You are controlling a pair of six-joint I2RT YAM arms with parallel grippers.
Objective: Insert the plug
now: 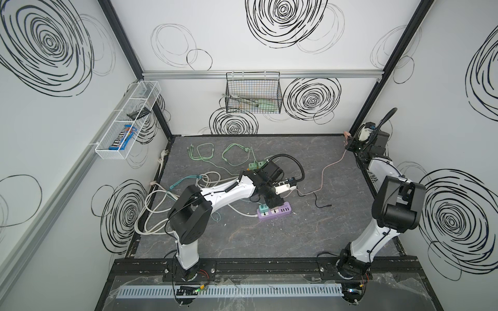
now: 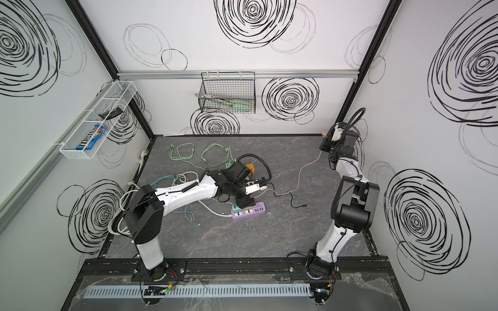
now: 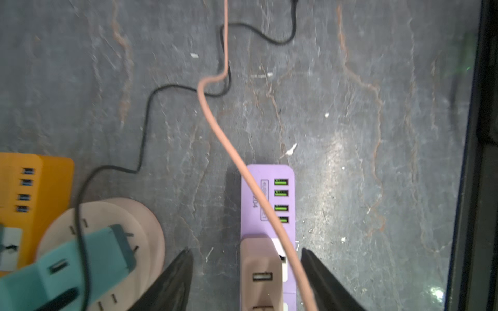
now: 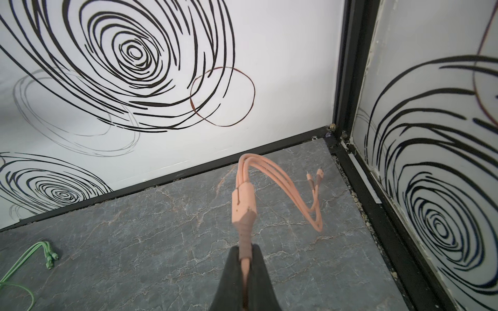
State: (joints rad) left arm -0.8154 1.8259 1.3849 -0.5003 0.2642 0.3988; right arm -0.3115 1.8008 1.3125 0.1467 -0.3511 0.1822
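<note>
The pink charger plug stands in the purple power strip on the tabletop, directly between the released jaws of the left gripper, the nearer arm. The strip's long axis runs left to right. The right gripper, well apart, clenches the pink cable.

- A robotics lab test cell: white wall panels scribbled with black spirals, held in black metal frame posts.
- White-and-black robot arms bolted to a black base rail beside a grey marble-patterned tabletop.
</note>
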